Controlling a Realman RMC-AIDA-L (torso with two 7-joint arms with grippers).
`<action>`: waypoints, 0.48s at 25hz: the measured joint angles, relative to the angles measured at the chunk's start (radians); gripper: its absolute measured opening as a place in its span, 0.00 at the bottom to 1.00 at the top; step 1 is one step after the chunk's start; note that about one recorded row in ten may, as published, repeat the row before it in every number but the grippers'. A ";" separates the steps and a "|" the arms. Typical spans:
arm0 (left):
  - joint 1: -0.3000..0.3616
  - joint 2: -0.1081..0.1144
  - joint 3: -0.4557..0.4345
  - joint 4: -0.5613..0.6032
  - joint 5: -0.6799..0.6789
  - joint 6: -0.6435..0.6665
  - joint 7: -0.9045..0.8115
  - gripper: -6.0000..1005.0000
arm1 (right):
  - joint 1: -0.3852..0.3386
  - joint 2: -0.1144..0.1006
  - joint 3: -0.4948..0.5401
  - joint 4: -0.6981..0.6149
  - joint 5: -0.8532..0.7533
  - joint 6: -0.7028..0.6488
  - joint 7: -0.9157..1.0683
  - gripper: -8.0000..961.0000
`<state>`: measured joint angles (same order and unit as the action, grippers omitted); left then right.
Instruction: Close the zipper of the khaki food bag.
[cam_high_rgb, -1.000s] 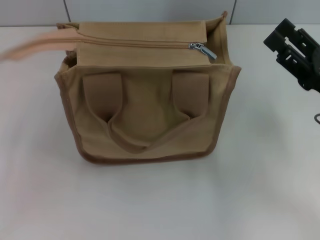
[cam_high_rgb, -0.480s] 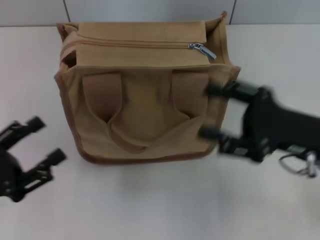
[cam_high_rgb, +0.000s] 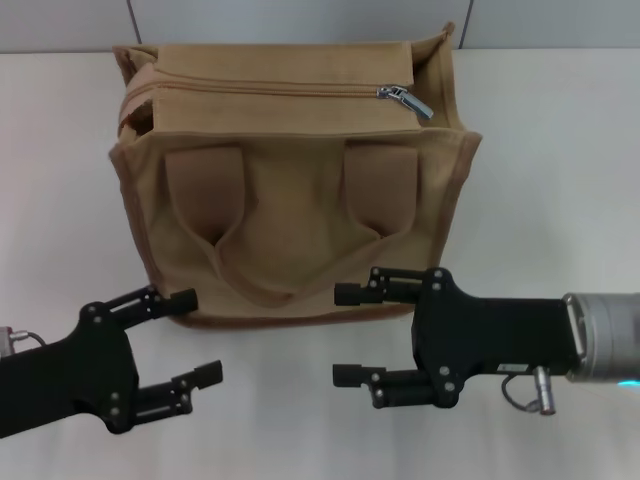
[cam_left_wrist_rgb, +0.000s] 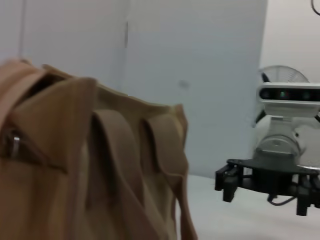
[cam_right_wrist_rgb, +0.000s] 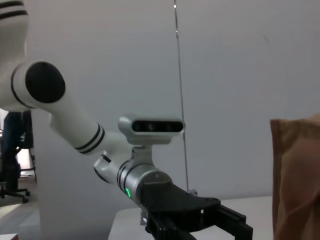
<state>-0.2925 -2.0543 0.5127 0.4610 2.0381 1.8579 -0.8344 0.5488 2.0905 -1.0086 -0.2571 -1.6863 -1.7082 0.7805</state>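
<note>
The khaki food bag (cam_high_rgb: 290, 200) stands upright in the middle of the white table in the head view, its two handle straps hanging down its front. The zipper (cam_high_rgb: 270, 90) runs along the top, with the silver pull tab (cam_high_rgb: 405, 101) near the bag's right end. A dark gap shows at the left end. My left gripper (cam_high_rgb: 195, 335) is open, low in front of the bag's left corner. My right gripper (cam_high_rgb: 342, 333) is open, in front of the bag's lower right. Neither touches the bag. The left wrist view shows the bag (cam_left_wrist_rgb: 75, 165) close by.
The white table (cam_high_rgb: 540, 150) runs out on both sides of the bag, with a grey wall behind it. The left wrist view shows my right gripper (cam_left_wrist_rgb: 263, 192) beyond the bag. The right wrist view shows my left gripper (cam_right_wrist_rgb: 200, 227) and the bag's edge (cam_right_wrist_rgb: 295, 175).
Both arms have swung in front of the bag. The right gripper came from the bag's right side down toward the middle. The left gripper moved in from the left edge. The bag has not moved.
</note>
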 joint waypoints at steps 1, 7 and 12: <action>-0.003 -0.001 0.002 0.002 0.010 0.001 0.002 0.78 | 0.000 0.000 0.003 0.016 0.001 0.003 -0.015 0.75; -0.011 -0.006 0.010 0.003 0.030 0.029 0.020 0.78 | 0.003 0.002 0.007 0.050 0.002 0.008 -0.035 0.75; 0.008 -0.012 0.010 -0.004 0.032 0.072 0.100 0.78 | 0.004 0.002 0.007 0.057 0.002 0.009 -0.035 0.75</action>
<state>-0.2841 -2.0665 0.5226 0.4570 2.0706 1.9302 -0.7343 0.5526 2.0925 -1.0017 -0.2002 -1.6838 -1.6996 0.7455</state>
